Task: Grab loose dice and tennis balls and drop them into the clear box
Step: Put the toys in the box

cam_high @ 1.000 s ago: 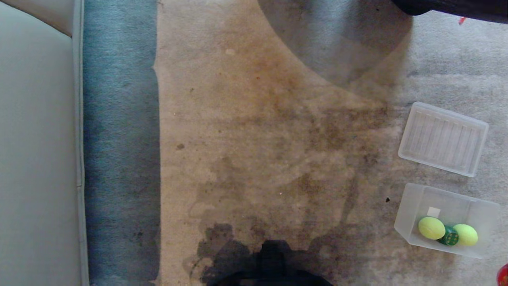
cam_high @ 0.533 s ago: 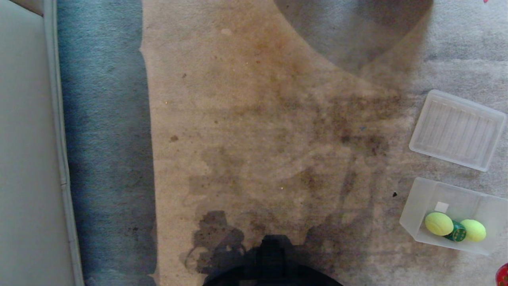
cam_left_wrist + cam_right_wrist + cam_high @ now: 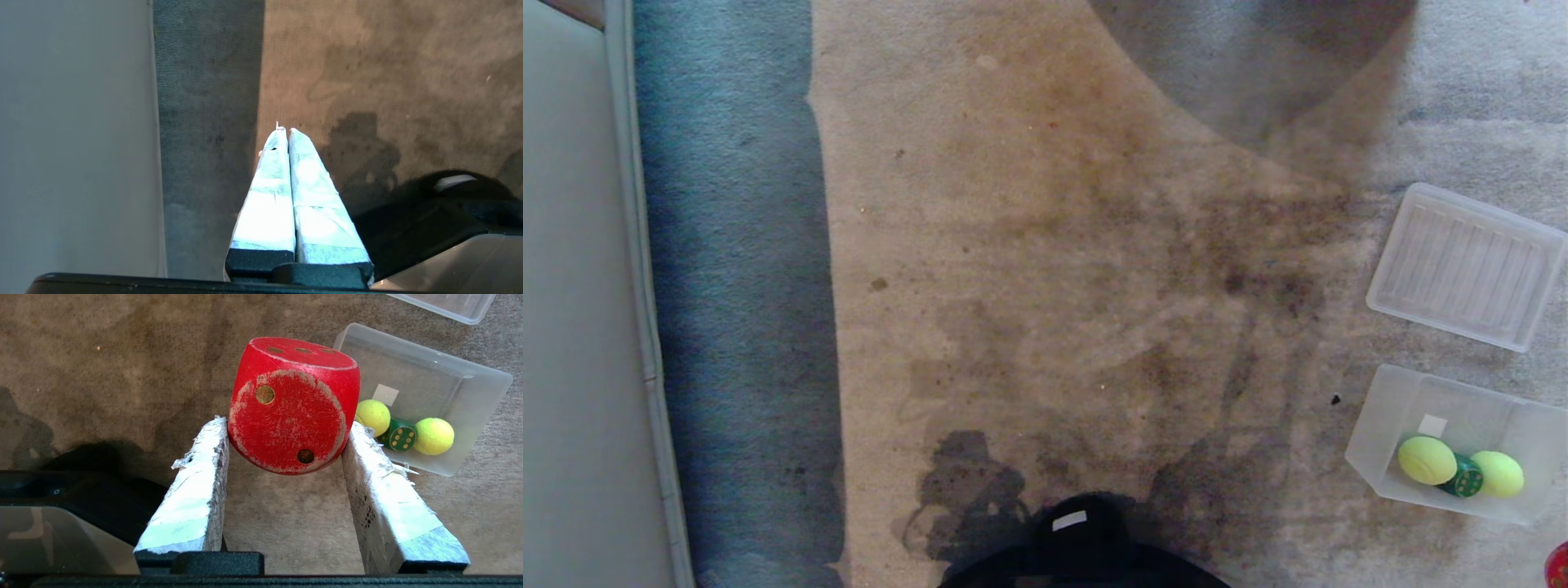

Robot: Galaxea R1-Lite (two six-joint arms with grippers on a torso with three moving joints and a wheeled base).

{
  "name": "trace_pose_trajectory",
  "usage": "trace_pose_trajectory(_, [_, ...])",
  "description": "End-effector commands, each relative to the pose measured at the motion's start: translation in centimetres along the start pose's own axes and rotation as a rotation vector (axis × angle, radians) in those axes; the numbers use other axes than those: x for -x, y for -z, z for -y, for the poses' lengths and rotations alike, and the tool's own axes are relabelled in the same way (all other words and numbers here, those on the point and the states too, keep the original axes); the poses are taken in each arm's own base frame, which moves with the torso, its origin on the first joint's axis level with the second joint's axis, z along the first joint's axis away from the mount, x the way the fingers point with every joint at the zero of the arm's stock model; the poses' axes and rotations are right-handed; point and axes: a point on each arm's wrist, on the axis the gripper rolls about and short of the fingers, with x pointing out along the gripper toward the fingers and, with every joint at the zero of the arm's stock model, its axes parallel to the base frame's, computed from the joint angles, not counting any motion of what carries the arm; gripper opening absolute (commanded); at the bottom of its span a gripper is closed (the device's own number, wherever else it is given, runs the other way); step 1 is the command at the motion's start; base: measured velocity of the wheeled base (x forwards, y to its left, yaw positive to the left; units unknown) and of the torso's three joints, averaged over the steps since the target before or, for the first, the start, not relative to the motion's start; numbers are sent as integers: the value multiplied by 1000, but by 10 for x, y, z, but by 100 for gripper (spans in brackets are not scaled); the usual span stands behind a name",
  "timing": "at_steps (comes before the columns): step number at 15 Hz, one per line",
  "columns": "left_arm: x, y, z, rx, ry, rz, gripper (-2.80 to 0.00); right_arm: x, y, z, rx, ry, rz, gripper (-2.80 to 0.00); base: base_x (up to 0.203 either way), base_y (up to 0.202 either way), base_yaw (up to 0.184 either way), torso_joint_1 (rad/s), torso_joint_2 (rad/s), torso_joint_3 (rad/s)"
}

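The right pincer is clamped on a red die, both taped fingers pressed against its opposite sides, at the centre of the right wrist view above the carpet. The left pincer hangs over the carpet with its fingers pressed together, holding nothing. In the head view, the clear box rests on the carpet at the lower right of the frame. It contains two tennis balls with a green die wedged between them. A ribbed translucent lid lies flat just above the box in the frame, apart from it.
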Motion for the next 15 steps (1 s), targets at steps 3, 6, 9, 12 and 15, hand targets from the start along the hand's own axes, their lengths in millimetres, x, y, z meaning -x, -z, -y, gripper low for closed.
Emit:
trace_pose_trajectory(3, [0, 0, 0, 1, -1, 1, -280, 0, 1, 0, -1, 0, -1, -280, 1, 6, -71, 1, 1, 0])
trace_pose_trajectory(6, [0, 0, 0, 1, -1, 1, -280, 0, 1, 0, -5, 0, -2, -280, 1, 10, -164, 1, 3, -1])
trace_pose_trajectory(9, [0, 0, 0, 1, -1, 1, -280, 0, 1, 0, -5, 0, -2, -280, 2, 5, -123, 1, 2, 4])
trace_pose_trajectory(12, [0, 0, 0, 1, -1, 1, -280, 0, 1, 0, -4, -2, -2, -280, 0, 0, 0, 0, 0, 0])
trace_pose_trajectory(15, [0, 0, 0, 1, -1, 1, -280, 0, 1, 0, -1, -1, -1, -280, 0, 0, 0, 0, 0, 0])
